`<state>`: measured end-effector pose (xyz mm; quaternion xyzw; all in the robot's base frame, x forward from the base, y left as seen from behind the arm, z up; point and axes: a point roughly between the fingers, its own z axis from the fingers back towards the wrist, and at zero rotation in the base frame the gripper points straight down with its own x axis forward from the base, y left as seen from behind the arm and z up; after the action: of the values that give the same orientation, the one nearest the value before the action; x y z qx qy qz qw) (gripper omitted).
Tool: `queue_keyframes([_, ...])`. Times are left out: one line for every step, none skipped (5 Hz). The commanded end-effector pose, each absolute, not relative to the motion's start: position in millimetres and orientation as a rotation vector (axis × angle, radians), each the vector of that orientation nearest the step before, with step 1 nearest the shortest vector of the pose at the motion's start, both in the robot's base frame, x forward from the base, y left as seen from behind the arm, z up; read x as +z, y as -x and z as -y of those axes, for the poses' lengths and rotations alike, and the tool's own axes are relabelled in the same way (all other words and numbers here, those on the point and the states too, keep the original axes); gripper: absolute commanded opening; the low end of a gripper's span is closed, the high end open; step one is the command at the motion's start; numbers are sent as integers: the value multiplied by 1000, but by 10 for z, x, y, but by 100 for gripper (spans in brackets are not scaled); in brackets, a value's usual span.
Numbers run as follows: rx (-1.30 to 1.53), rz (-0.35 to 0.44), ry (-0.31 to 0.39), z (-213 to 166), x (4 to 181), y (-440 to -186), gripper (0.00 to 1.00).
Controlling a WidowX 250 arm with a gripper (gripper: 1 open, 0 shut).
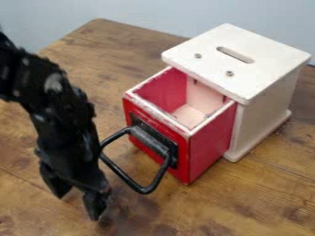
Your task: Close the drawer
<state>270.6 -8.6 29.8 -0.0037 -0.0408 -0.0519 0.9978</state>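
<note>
The red drawer (200,138) stands pulled out of the pale wooden box (252,78), its pinkish inside open to view. Its black front plate (150,140) faces front-left, and the large black loop handle (129,168) lies down toward the table. My black gripper (74,195) hangs at the lower left, just left of the loop handle, fingers pointing down and spread open with nothing between them. One fingertip (96,206) is close to the handle's left bar; the image is blurred, so contact cannot be judged.
A brown wooden table (246,198) carries everything. The wooden box sits at the right with a slot in its top. A pale wall shows at the top left.
</note>
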Motion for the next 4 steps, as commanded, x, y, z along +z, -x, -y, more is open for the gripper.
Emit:
queue_keyframes([-126,152,4,198,497,-2879,100])
queue_keyframes([-128,151,2,254,568,-2949,100])
queue_keyframes([-130,146,3,189,501,-2955,100])
queue_keyframes([-100,145,4,123,446,-2910,100])
